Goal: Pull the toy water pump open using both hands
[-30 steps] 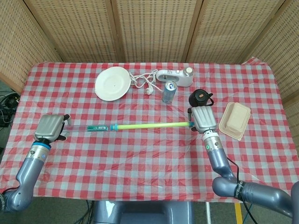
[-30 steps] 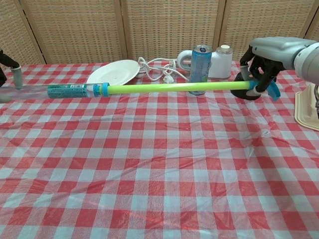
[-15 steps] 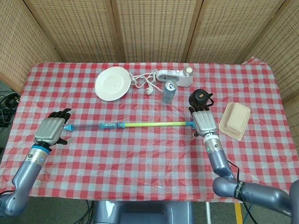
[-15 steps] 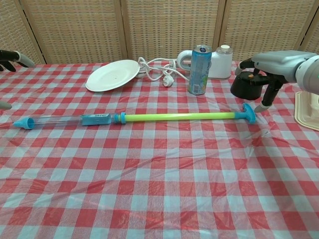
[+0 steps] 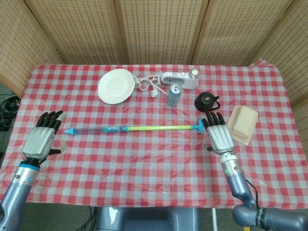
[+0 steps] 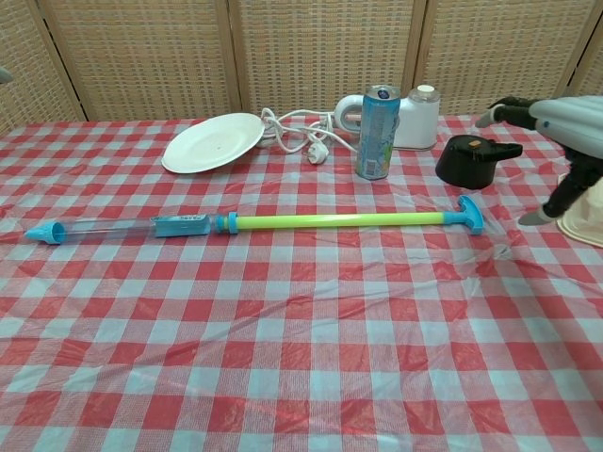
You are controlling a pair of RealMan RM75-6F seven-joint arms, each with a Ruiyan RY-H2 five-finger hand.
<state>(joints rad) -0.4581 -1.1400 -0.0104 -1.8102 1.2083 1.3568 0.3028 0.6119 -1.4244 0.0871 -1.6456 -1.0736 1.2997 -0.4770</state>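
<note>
The toy water pump (image 5: pixel 130 128) (image 6: pixel 254 223) lies flat on the checked table, pulled out long. Its clear barrel with a blue tip (image 5: pixel 70 131) (image 6: pixel 42 233) points left, and the yellow-green rod ends in a blue handle (image 5: pixel 198 127) (image 6: pixel 469 215) at the right. My left hand (image 5: pixel 42 139) is open, fingers spread, a short way left of the blue tip and apart from it. With its fingers spread, my right hand (image 5: pixel 220 134) (image 6: pixel 562 141) stays open just right of the handle, touching nothing.
Behind the pump stand a drink can (image 5: pixel 173 95) (image 6: pixel 377 132), a black lidded pot (image 5: pixel 206 101) (image 6: pixel 474 161), a white plate (image 5: pixel 115 85) (image 6: pixel 212 141), a white appliance with its cord (image 5: pixel 180 79), and a beige box (image 5: pixel 243 124) at the right.
Both hands let go of the pump, which now lies on the table. Each hand has since drawn back toward the near edge with fingers spread.
</note>
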